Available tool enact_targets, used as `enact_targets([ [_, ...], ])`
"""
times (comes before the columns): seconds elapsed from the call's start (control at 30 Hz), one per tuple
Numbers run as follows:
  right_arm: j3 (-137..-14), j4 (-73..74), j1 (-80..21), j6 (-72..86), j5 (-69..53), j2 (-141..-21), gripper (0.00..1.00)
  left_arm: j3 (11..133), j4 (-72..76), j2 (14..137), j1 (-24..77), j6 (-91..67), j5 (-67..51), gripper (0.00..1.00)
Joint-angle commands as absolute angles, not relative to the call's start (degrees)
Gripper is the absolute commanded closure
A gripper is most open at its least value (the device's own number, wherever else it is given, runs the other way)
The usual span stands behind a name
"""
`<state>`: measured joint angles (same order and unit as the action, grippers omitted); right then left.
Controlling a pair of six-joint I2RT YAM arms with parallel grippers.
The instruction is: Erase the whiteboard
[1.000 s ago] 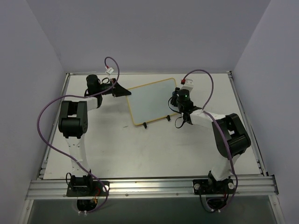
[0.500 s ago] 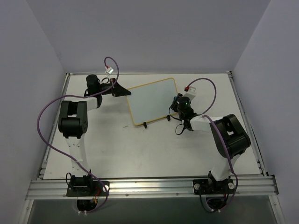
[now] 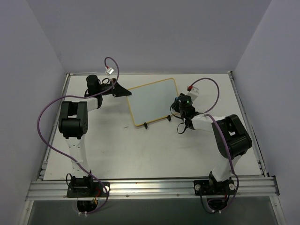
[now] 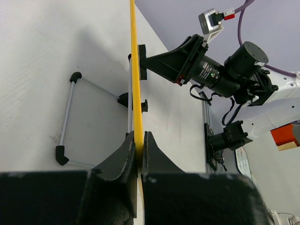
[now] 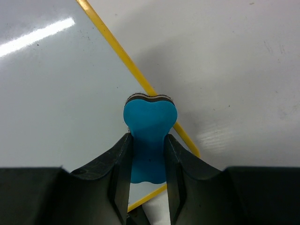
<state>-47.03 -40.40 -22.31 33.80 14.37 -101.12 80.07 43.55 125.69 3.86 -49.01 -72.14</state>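
Note:
The whiteboard lies tilted mid-table, white with a yellow rim and two black clip feet; I see no writing on its face. My left gripper is shut on its far-left rim, seen edge-on as a yellow strip in the left wrist view, pinched between the fingers. My right gripper is shut on the blue bone-shaped eraser, whose head rests over the board's yellow rim near its right corner. The board's face fills the left of the right wrist view.
A wire stand of the board shows behind it in the left wrist view. The table's metal rails run along the near edge, with side rails right and left. Purple cables loop by both arms.
My right gripper with the eraser has shifted down along the board's right edge. The left gripper and board have not moved.

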Motion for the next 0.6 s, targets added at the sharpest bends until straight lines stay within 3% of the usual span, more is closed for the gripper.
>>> enact_targets([
  [0.0, -51.66, -29.01, -21.8, 32.61, 10.73, -102.13, 1.0, 79.8, 49.48, 124.63, 3.78, -45.97, -75.06, 0.98],
  [0.23, -60.47, -22.33, -20.57, 31.11, 8.44, -105.03, 1.0, 79.54, 50.62, 124.72, 3.78, -46.67, -74.97, 0.98],
  [0.57, -43.34, -29.7, -18.9, 33.13, 6.59, -102.74, 1.0, 79.54, 53.09, 125.51, 3.69, -48.69, -74.88, 0.98],
])
